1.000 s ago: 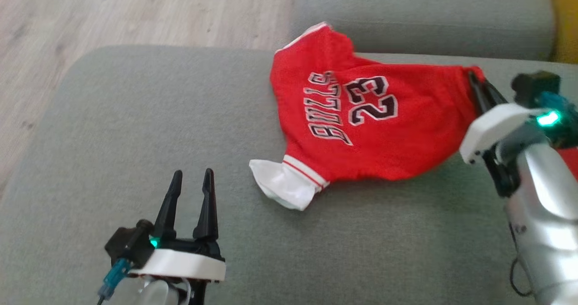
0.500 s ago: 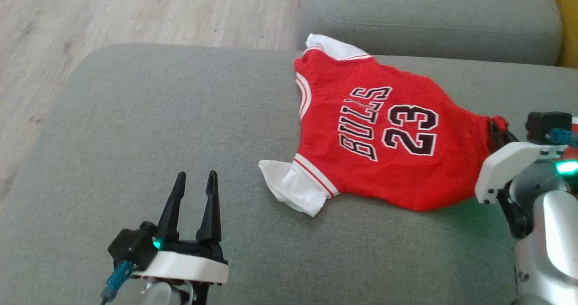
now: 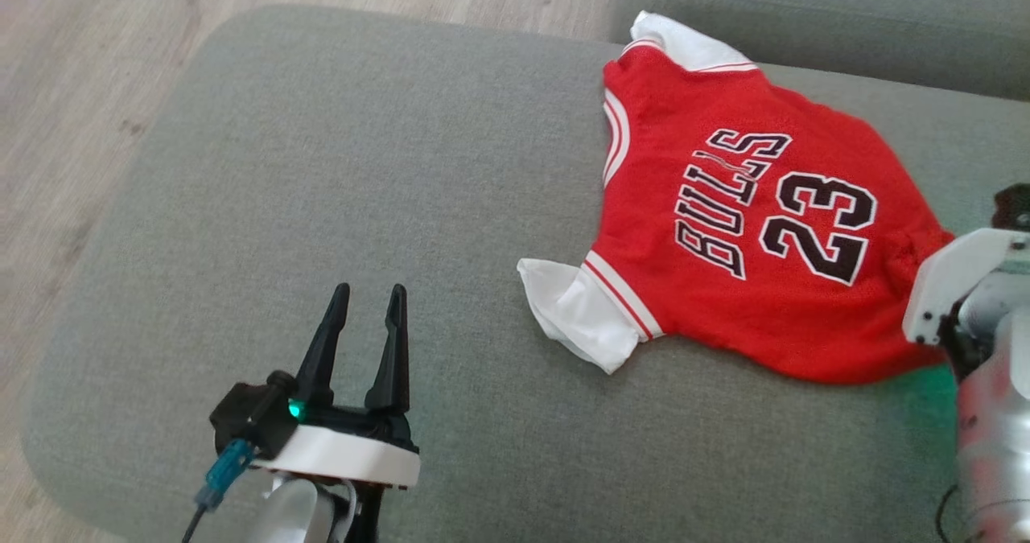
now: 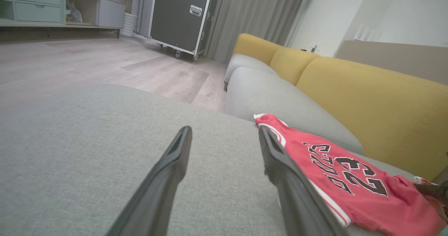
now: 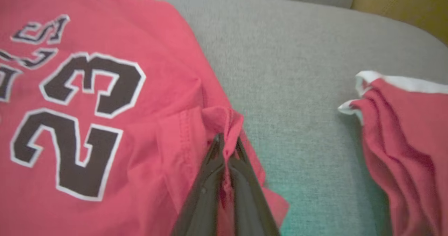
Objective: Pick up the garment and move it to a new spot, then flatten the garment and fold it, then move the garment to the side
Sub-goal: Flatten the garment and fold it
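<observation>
so the red jersey [image 3: 748,229] is lying mostly flat, front side up, on the grey seat cushion [image 3: 362,165], over toward 2 o'clock in the head view, with the BULLS 23 print reading sideways. Its neck opening points to about 9 o'clock and the hem end runs off toward 4 o'clock. One white sleeve [image 3: 579,326] sticks out at the jersey's 7 o'clock, a bit crumpled, and the other one [image 3: 684,40] pokes up at 12 o'clock, right by the gap to the next cushion. The right gripper [image 5: 226,152] is at the hem end, around 4 o'clock of the jersey. In its wrist view the two dark fingers are pinched together on a bunched-up fold of the red hem, so it's clamped on the fabric, and the cloth puckers around that spot. In the head view the white wrist housing covers the pinch itself. The left gripper [image 3: 369,290] is way off at 7 o'clock of the frame, well apart from the jersey, fingers spread with nothing between them, above bare cushion. Farther out, the right wrist view shows a second red garment [image 5: 402,141] with white trim at 3 o'clock, apart from the jersey with grey cushion between them. The left wrist view has the yellow backrest [image 4: 367,99] behind the seat, and past the wood floor [image 3: 80,84] a black flight case [image 4: 182,15] on wheels at 11 o'clock
</observation>
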